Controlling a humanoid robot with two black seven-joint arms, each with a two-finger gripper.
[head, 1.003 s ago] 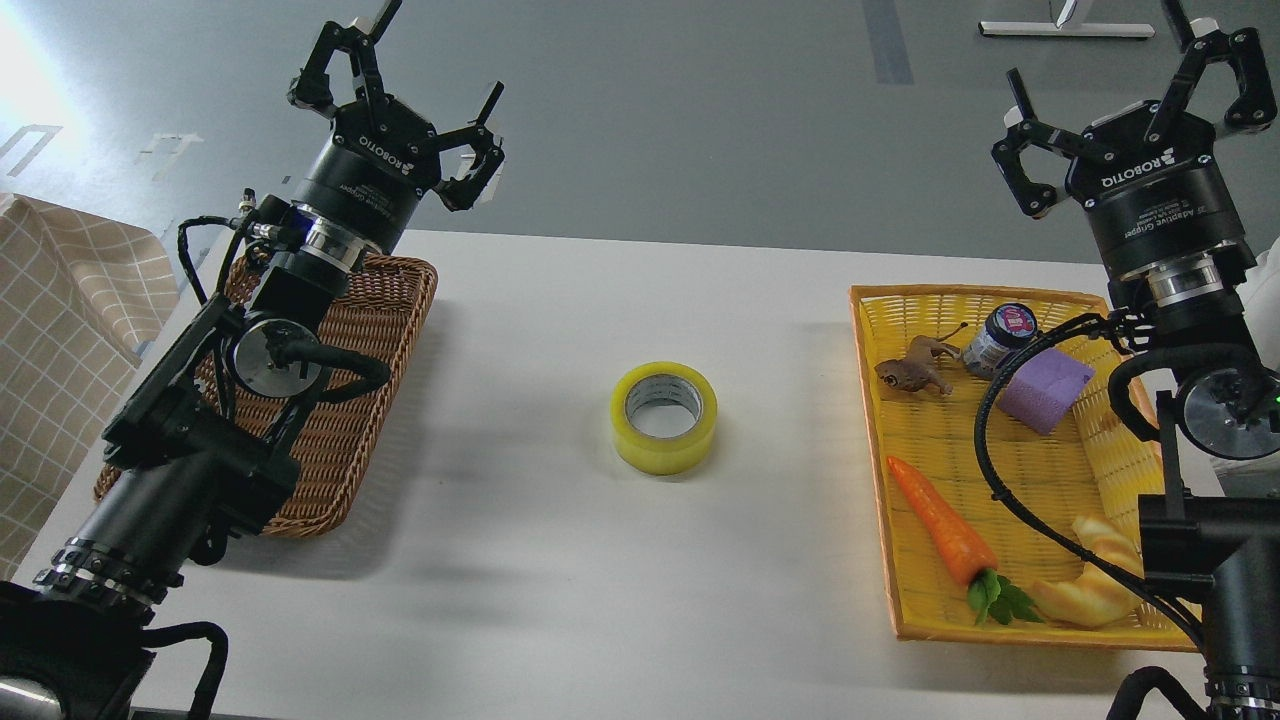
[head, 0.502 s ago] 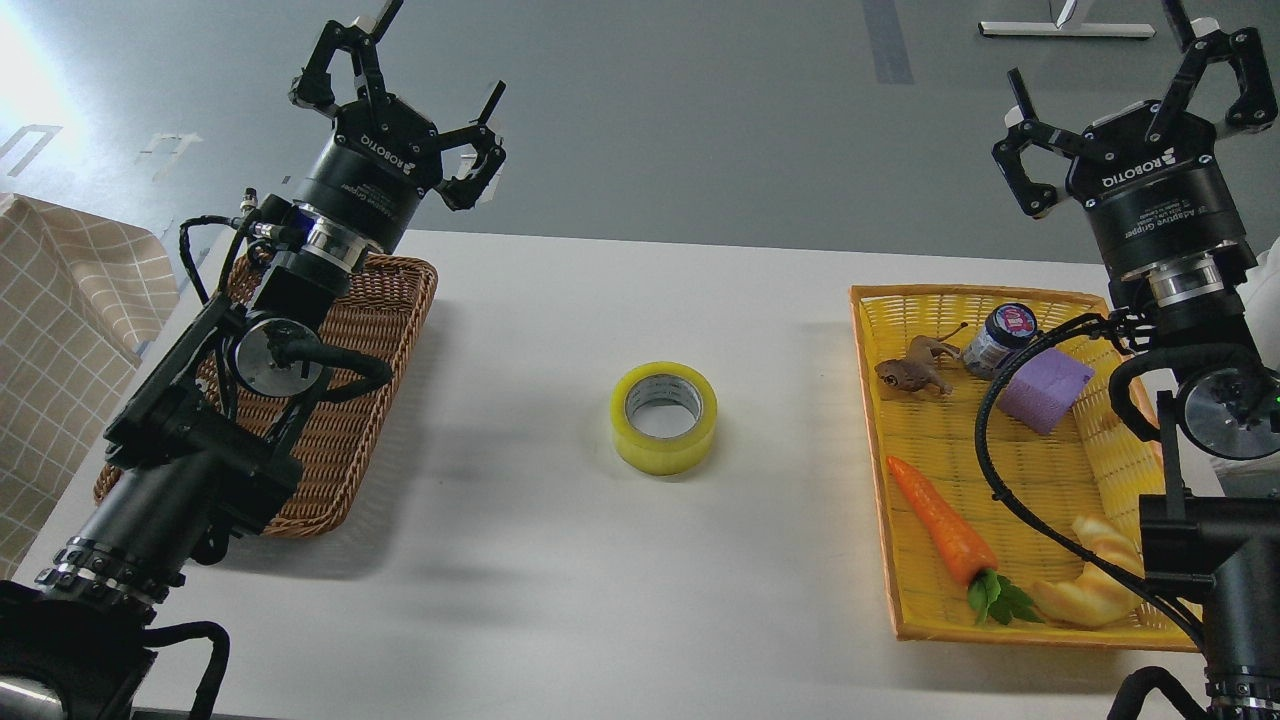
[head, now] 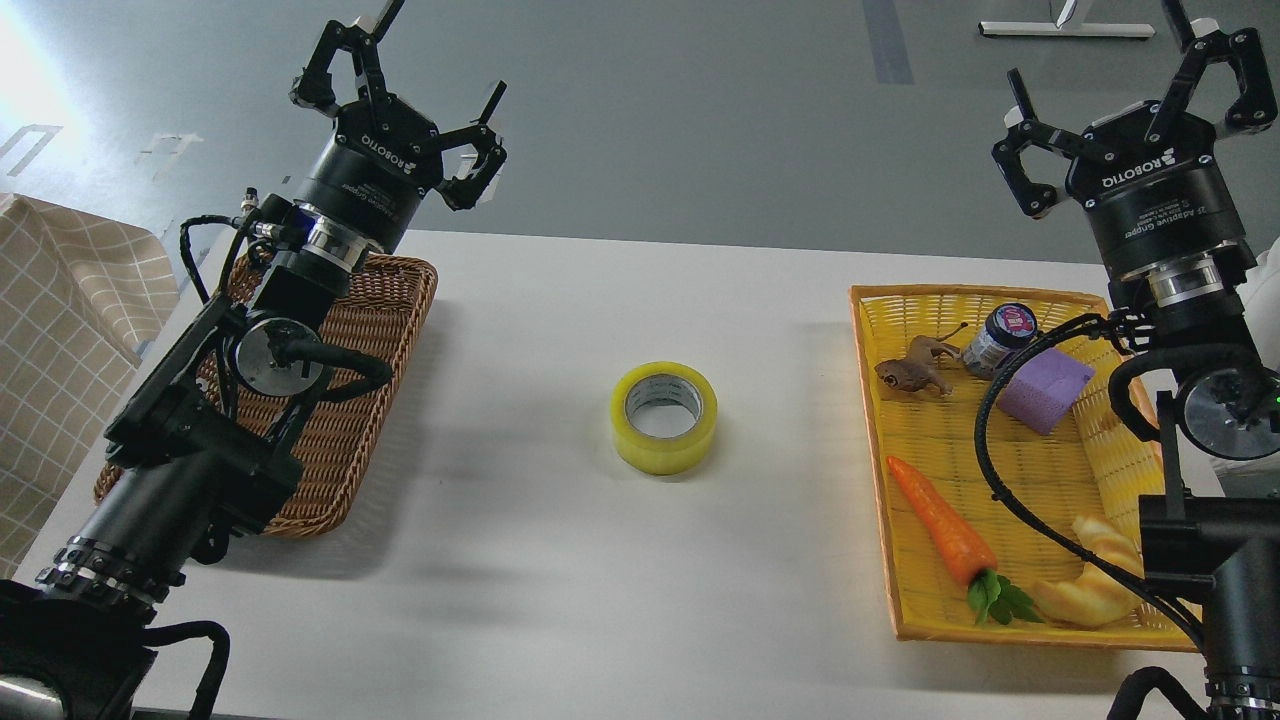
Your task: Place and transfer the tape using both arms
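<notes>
Sitting flat mid-table, the yellow tape roll [head: 664, 417], between wicker basket [head: 385, 330] and yellow tray [head: 905, 300]. Hovering well apart from it, left gripper [head: 405, 80] and right gripper [head: 1125, 85], both with fingers spread, gripping nothing.

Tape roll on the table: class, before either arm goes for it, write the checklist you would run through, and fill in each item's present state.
1. Tape lies flat on the white table, core opening up, nothing touching it: ok.
2. Left tool open, holding nothing: ok.
3. Right tool open, holding nothing: ok.
4. Bare table between tape and each basket, so the approach looks free: ok.
5. Brown wicker basket free to receive the tape: cannot tell, the left arm hides much of it.
6. Yellow basket items (carrot, purple block, jar) stay inside its rim: ok.
</notes>
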